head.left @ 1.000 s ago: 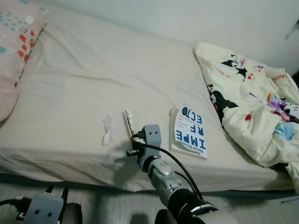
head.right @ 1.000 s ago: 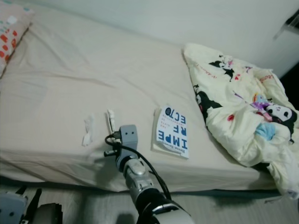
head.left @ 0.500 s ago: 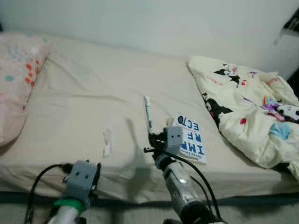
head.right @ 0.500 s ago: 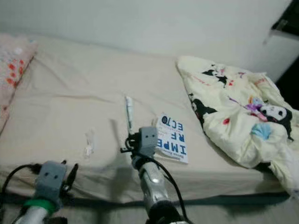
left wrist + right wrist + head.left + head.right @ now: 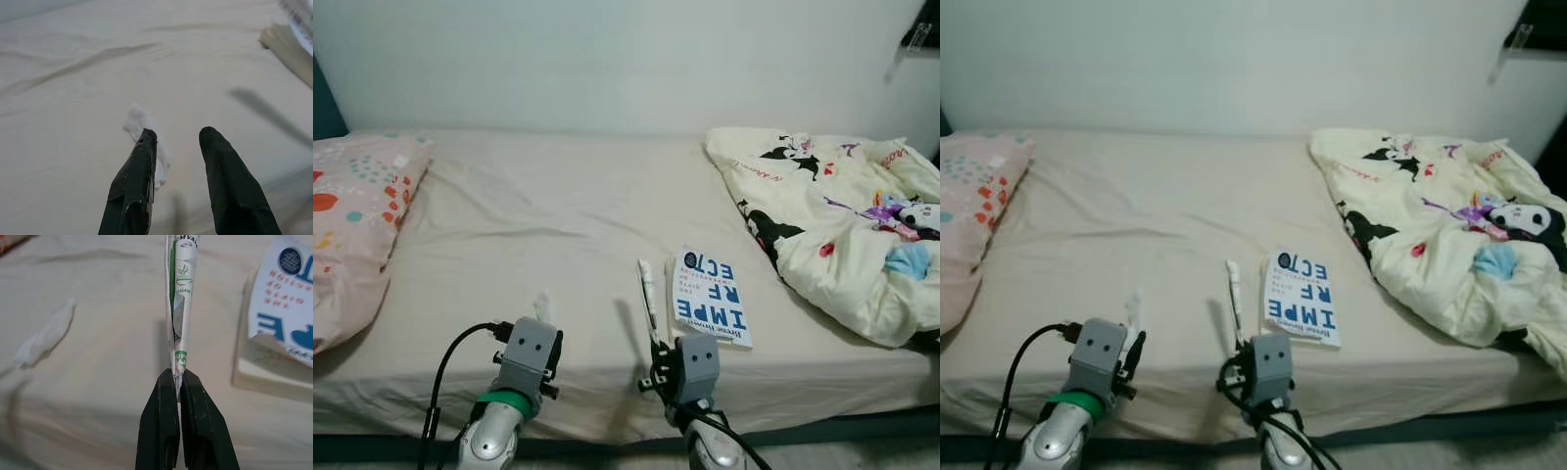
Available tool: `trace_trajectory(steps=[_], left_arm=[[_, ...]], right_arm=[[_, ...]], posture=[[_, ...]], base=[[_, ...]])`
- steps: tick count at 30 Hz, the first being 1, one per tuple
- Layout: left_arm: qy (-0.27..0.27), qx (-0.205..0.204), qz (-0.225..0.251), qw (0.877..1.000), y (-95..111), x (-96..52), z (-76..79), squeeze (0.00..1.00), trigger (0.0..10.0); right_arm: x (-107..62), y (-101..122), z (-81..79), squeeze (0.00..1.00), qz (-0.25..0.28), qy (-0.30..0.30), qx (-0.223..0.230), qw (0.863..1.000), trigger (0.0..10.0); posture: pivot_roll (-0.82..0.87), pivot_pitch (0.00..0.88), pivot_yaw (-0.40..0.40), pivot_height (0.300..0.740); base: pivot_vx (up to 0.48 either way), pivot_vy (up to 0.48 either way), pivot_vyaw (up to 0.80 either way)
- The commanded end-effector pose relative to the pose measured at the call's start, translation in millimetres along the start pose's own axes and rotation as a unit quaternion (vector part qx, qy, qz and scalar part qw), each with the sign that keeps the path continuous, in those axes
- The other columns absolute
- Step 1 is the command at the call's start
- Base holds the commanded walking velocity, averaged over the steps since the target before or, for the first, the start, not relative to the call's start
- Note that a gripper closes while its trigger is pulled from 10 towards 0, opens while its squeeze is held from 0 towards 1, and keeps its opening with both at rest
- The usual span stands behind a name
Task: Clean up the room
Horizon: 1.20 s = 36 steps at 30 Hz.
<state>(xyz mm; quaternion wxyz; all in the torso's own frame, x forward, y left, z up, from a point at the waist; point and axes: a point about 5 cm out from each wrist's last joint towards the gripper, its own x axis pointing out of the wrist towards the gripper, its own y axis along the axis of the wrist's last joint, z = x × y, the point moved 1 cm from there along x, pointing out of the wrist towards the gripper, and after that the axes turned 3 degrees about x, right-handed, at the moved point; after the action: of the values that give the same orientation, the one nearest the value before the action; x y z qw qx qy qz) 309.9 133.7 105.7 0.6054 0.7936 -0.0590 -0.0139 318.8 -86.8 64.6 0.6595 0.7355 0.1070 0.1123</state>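
My right gripper (image 5: 177, 374) is shut on the lower end of a thin rolled white wrapper (image 5: 179, 303) with green print. The wrapper stands up off the bed, just left of the blue-and-white book (image 5: 710, 294). My left gripper (image 5: 178, 134) is open and hovers low over the sheet near the bed's front edge. A crumpled white tissue (image 5: 143, 128) lies just past its fingertips, partly behind one finger (image 5: 139, 171). In the left eye view the tissue (image 5: 543, 304) shows right above the left gripper (image 5: 540, 331), left of the held wrapper (image 5: 648, 292).
The beige bed (image 5: 538, 206) spans the view, against a white wall. A pink patterned pillow (image 5: 352, 225) lies at its left end. A bunched cartoon-print quilt (image 5: 842, 225) covers the right end. A dark teal strip of bed frame runs along the bed's front edge (image 5: 607, 446).
The camera has tilted up. My right gripper has lifted the wrapper off the sheet and drawn it back toward the front edge. My left arm has risen and reached the tissue.
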Motion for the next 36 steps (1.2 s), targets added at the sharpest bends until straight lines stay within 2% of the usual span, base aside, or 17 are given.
trace_trajectory(steps=[1,13,28,36], left_arm=[[-0.004,0.005,-0.01,1.0,-7.6,-3.2,1.4,0.0,10.0],[0.025,0.0,-0.001,1.0,-10.3,-6.1,-1.6,0.0,10.0],[0.031,-0.012,0.001,0.999,-11.7,-5.9,-1.1,0.0,10.0],[0.031,-0.011,0.002,0.999,-11.8,-7.0,-1.4,0.0,10.0]], right_arm=[[-2.9,-4.3,-5.7,0.0,-0.013,0.008,-0.004,1.0,10.0],[-2.9,-6.6,-6.3,0.0,-0.026,0.005,-0.008,1.0,10.0],[-4.5,-5.7,-8.9,0.0,-0.025,0.006,-0.011,1.0,10.0],[-6.6,-6.9,-9.4,0.0,-0.021,-0.006,-0.013,1.0,10.0]], posture=[[0.02,0.02,0.012,0.55],[0.05,0.014,-0.017,0.605],[0.04,0.006,-0.014,0.665],[0.05,0.003,-0.013,0.665]], base=[[0.0,0.0,0.0],[0.0,0.0,0.0],[0.0,0.0,0.0],[0.0,0.0,0.0]])
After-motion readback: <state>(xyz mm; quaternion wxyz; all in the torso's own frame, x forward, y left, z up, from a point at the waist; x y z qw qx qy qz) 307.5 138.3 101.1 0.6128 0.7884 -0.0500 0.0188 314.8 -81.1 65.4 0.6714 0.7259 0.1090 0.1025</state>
